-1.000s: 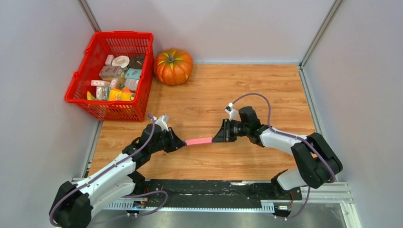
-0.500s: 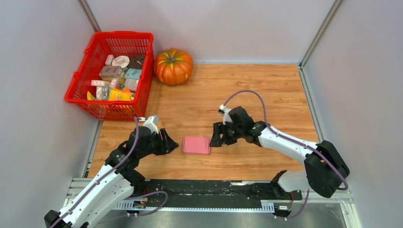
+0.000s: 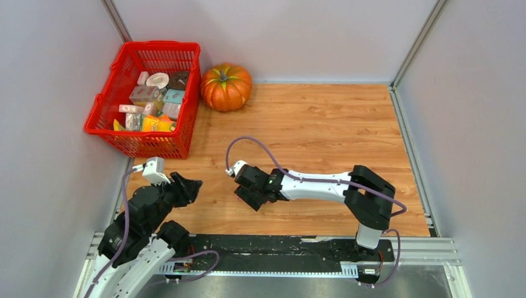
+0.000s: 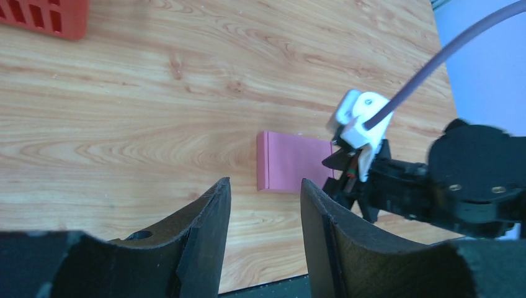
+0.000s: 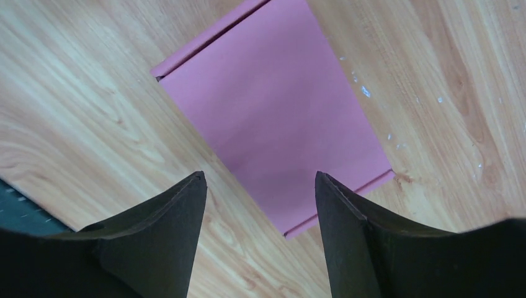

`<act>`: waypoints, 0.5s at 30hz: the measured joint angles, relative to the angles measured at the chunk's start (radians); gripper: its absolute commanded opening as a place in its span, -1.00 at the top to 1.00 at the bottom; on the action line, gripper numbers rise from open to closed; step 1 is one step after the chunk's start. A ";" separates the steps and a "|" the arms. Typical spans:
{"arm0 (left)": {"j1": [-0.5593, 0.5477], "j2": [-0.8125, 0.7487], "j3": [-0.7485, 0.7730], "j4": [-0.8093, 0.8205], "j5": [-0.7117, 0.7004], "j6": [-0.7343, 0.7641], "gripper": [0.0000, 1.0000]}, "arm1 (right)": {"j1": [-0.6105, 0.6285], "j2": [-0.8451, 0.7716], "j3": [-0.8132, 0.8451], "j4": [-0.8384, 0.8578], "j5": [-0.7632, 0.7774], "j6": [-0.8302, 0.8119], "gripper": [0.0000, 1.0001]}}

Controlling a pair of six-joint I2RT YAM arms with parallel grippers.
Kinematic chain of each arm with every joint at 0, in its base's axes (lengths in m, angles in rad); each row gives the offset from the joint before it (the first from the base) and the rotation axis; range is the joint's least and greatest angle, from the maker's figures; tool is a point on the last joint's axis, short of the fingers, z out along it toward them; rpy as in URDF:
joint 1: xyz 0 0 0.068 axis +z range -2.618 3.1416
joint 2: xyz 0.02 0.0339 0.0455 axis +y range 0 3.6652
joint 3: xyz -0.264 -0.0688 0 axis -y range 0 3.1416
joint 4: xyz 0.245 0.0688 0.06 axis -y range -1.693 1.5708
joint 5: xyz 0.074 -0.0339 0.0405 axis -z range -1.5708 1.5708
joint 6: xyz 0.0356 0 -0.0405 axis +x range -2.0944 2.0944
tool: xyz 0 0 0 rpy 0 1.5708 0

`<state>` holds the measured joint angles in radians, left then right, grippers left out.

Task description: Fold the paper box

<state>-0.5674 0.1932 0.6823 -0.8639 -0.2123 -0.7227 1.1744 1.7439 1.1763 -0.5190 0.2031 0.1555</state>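
The paper box (image 4: pixel 290 162) is a small pink card piece lying flat on the wooden table; the right wrist view looks straight down on it (image 5: pixel 273 118). My right gripper (image 5: pixel 260 176) hovers open just above it, fingers either side of its near end, holding nothing. In the top view that gripper (image 3: pixel 251 195) covers the box. In the left wrist view the right gripper (image 4: pixel 372 180) sits over the box's right end. My left gripper (image 3: pixel 193 185) is pulled back to the left, open and empty, its fingers (image 4: pixel 211 211) apart and pointing toward the box.
A red basket (image 3: pixel 102 108) of small packages stands at the back left, its corner (image 4: pixel 43 15) showing in the left wrist view. An orange pumpkin (image 3: pixel 226 87) sits beside it. Grey walls close in three sides; a black rail (image 3: pixel 267 245) runs along the near edge.
Both grippers opened and let go of the pink box, which now lies flat on the table. The left arm drew back to the left; the right arm swung left over the box.
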 measured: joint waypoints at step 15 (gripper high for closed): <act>0.000 0.005 -0.001 -0.051 0.006 0.000 -0.06 | 0.066 0.155 0.090 -0.034 0.233 -0.062 -0.18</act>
<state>-0.5678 0.1982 0.6815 -0.9154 -0.2066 -0.7227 1.2404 1.8988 1.2667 -0.5529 0.4358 0.0937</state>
